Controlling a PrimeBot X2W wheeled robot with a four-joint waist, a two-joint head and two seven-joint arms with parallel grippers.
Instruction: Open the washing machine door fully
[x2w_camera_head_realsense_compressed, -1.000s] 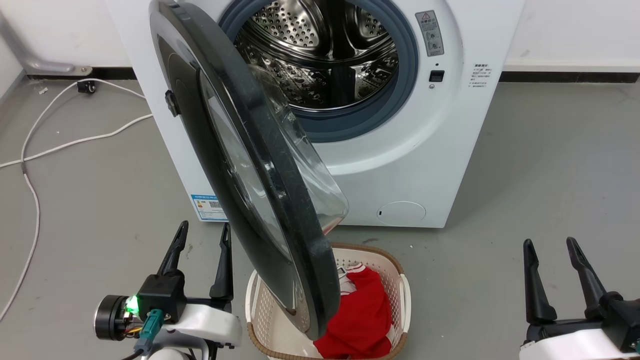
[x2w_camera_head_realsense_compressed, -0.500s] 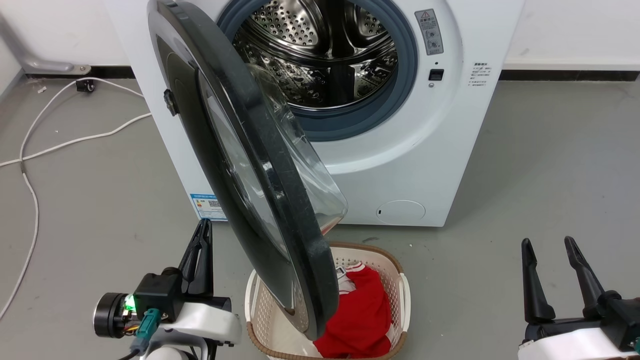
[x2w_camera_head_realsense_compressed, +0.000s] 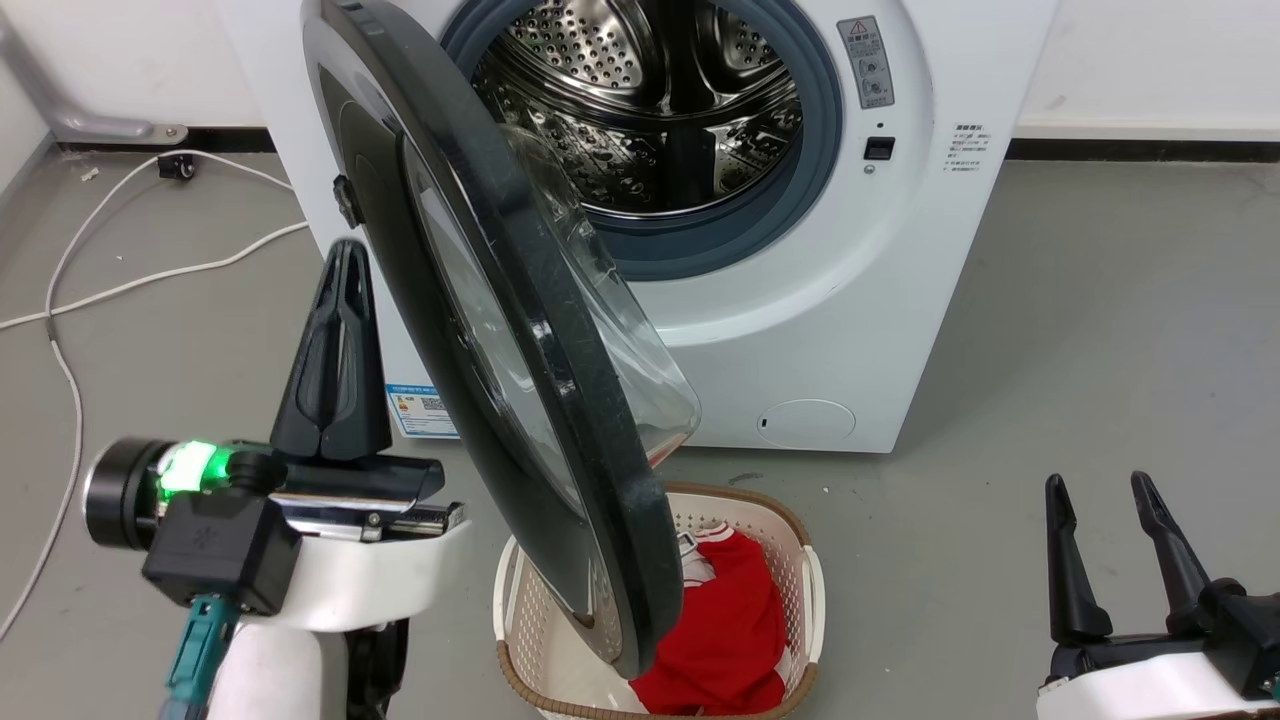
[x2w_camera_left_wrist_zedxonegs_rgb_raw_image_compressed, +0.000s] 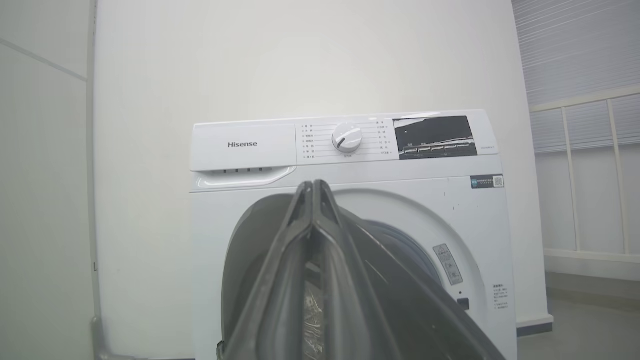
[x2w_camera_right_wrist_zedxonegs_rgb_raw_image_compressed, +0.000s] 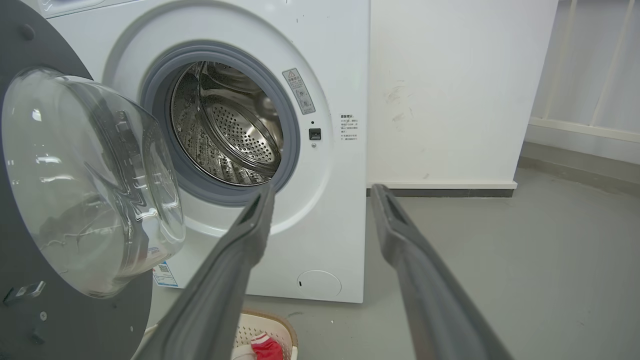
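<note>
My left claw (x2w_camera_head_realsense_compressed: 344, 255), its 2 fingers clenched on nothing, hangs just left of the washing machine door (x2w_camera_head_realsense_compressed: 500, 330). The door stands half open from the washing machine (x2w_camera_head_realsense_compressed: 850, 300), its near edge over the basket (x2w_camera_head_realsense_compressed: 805, 560). My right claw (x2w_camera_head_realsense_compressed: 1098, 483) rests spread, far right. I judge the door rigid, weighty and slick, so I'd push its thick rim, not the glass.

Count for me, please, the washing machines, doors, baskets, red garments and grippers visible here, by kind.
Washing machine: 1
Door: 1
Basket: 1
Red garment: 1
Grippers: 2 (left gripper, right gripper)
Total: 6
</note>
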